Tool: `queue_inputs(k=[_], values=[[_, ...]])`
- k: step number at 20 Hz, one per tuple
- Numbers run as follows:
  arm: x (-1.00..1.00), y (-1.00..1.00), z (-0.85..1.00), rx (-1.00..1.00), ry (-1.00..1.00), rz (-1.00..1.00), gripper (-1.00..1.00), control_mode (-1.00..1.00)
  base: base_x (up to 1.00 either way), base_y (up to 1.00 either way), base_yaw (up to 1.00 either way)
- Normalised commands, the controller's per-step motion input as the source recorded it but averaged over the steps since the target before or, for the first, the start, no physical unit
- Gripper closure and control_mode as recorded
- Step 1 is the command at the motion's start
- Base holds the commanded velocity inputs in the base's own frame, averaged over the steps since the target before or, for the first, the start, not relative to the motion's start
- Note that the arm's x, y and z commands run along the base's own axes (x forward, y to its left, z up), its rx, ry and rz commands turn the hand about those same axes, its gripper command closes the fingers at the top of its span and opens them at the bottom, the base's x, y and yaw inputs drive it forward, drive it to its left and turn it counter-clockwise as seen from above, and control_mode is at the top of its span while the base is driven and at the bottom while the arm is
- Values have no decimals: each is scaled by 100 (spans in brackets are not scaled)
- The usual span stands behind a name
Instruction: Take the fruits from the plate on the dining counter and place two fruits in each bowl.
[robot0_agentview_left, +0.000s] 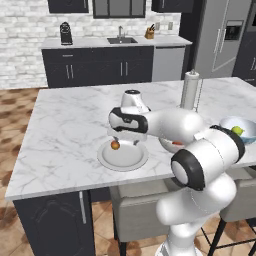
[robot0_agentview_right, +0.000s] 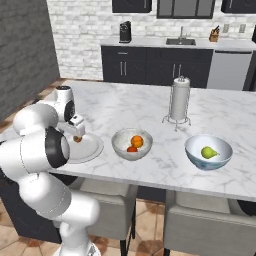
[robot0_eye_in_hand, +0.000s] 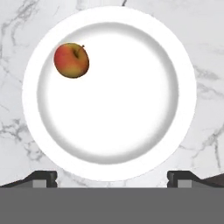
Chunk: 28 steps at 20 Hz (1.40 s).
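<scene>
- One large marble surface (robot0_agentview_left: 65, 125), white with grey veins, dark cabinet base beneath; carries everything noted below.
- White arm reaching out over plate, hand pointed down; jaws (robot0_eye_in_hand: 112, 177) spread wide, empty, well above the plate in hand view, one fingertip (robot0_eye_in_hand: 41, 178) at each side of its near rim.
- Paper-towel holder (robot0_agentview_right: 179, 99) upright, toward the far side of surface, behind the bowls.
- Pale plate (robot0_agentview_left: 106, 159) near the front edge, wide rim, shallow; sits left of both bowls in the right base view.
- Light blue bowl (robot0_agentview_right: 194, 149), pale inside, rightmost in right base view; holds one yellow-green fruit (robot0_agentview_right: 209, 152).
- Speckled white-grey bowl (robot0_agentview_right: 120, 148) between plate and blue bowl; holds two fruits touching: orange one (robot0_agentview_right: 137, 141) and red-orange one (robot0_agentview_right: 132, 149).
- Single brownish-red fruit (robot0_eye_in_hand: 71, 60) on plate, off-centre, just inside the rim, stem upward; not touched by jaws.
</scene>
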Motion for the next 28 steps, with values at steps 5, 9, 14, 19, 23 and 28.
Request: queue_inputs(k=[5,9,14,19,23,28], values=[[19,12,-22,0,0,-28,-100,-100,0,0,0],[31,0,-17,0,4,-18,-100,-100,0,0,0],[22,0,-12,0,1,-10,-100,-100,0,0,0],[17,4,-21,0,0,-7,-100,-100,0,0,0],[26,2,-24,0,1,-4,-100,-100,0,0,0],[20,7,-15,0,0,-1,-100,-100,0,0,0]])
